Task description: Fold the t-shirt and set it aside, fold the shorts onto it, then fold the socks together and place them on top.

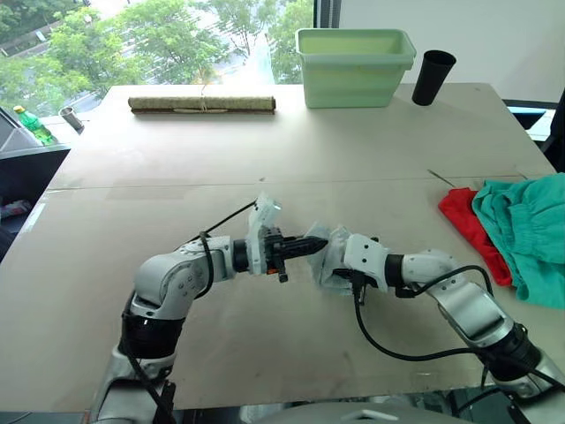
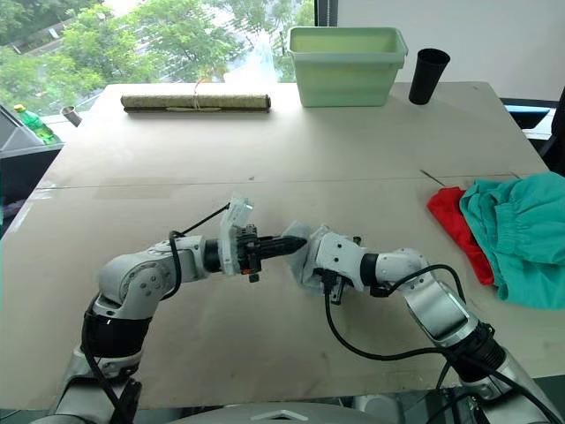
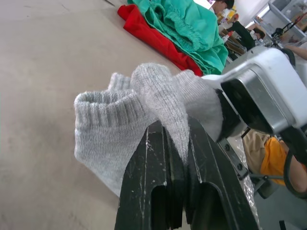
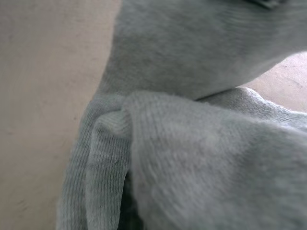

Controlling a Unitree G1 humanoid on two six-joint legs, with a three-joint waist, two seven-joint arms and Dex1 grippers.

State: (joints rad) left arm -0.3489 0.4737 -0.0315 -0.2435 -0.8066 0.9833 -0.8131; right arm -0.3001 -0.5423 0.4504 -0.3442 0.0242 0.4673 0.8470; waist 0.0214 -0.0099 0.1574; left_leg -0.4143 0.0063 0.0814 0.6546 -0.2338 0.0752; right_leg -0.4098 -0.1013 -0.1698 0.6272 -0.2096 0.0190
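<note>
The socks (image 1: 325, 261), light grey knit, sit bunched together near the middle of the tabletop (image 1: 265, 150), somewhat toward its near edge, between the two arms. The left tool (image 1: 316, 245) reaches in from the left, and the left wrist view shows its two black fingers (image 3: 158, 187) pinched together on a ribbed fold of sock, with the cuff opening of one sock just beside the pinch. The right tool (image 1: 340, 261) meets the bundle from the right, its white wrist housing pressed against the cloth; its fingers are buried in the knit, so whether they are closed or apart cannot be told. The right wrist view shows folds of sock lying over one another against the tabletop. At the right edge of the tabletop the t-shirt (image 1: 466, 223), bright red, lies folded, and the shorts (image 1: 525, 230), teal with a gathered waistband, lie on top of it, covering most of it and leaving a red margin on the side facing the socks. This stack is well apart from the socks. Along the far edge stand a pale green plastic bin (image 1: 355, 66), a black cup (image 1: 433, 77) just beside it toward the far right corner, and a rolled mat (image 1: 201, 104) lying to the left of the bin.
</note>
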